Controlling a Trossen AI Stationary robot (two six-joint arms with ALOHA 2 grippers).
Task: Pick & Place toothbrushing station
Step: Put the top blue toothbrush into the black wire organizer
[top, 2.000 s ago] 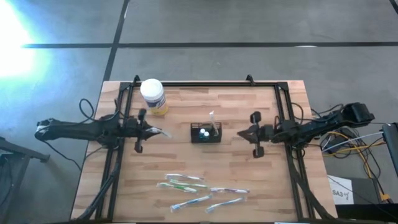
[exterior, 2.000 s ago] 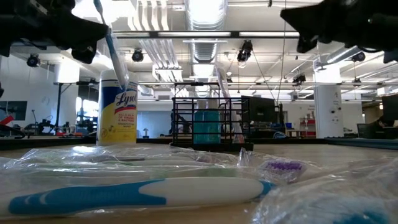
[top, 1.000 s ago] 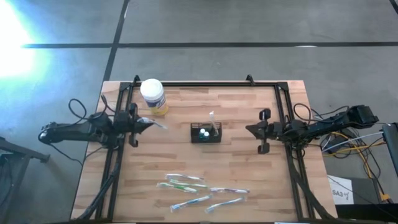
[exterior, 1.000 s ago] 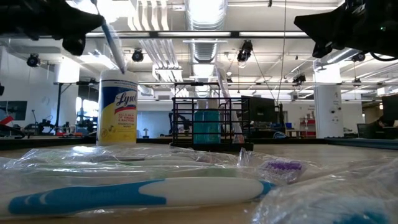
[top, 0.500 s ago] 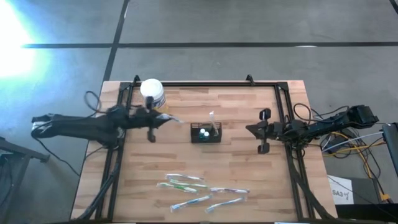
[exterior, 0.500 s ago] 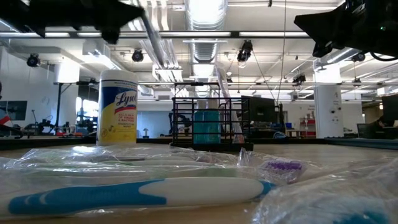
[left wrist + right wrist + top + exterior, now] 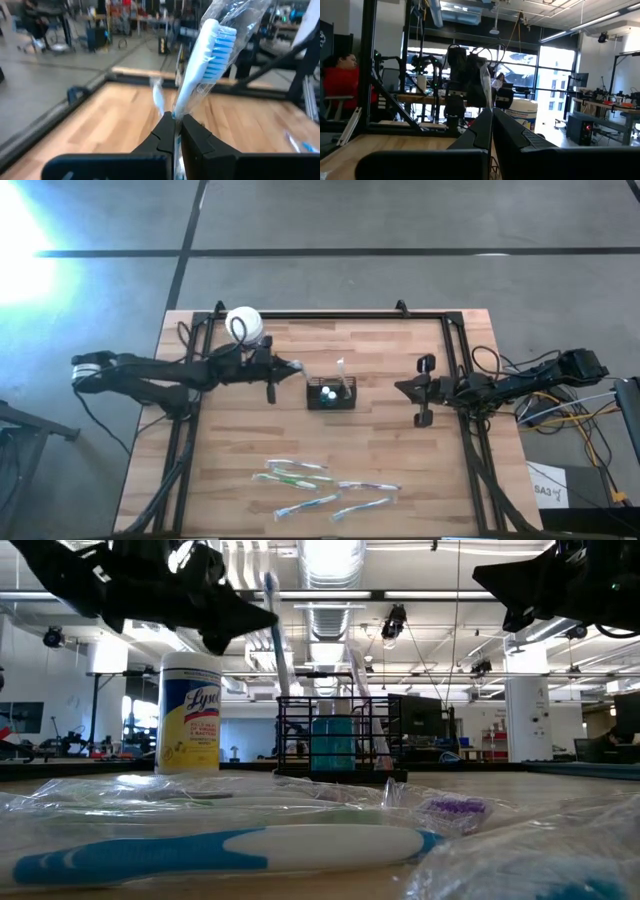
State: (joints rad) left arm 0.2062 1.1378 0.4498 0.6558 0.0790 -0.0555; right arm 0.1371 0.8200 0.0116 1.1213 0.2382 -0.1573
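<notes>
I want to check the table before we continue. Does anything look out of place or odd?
Nothing looks spilled or damaged. The small black wire-mesh caddy stands upright mid-table. The wrapped toothbrushes lie scattered loosely near the front edge. The left gripper holds one wrapped blue-bristled toothbrush beside the caddy.

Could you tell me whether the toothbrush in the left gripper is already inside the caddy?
Not yet: the left gripper holds the wrapped toothbrush just beside the caddy, above the table.
</notes>
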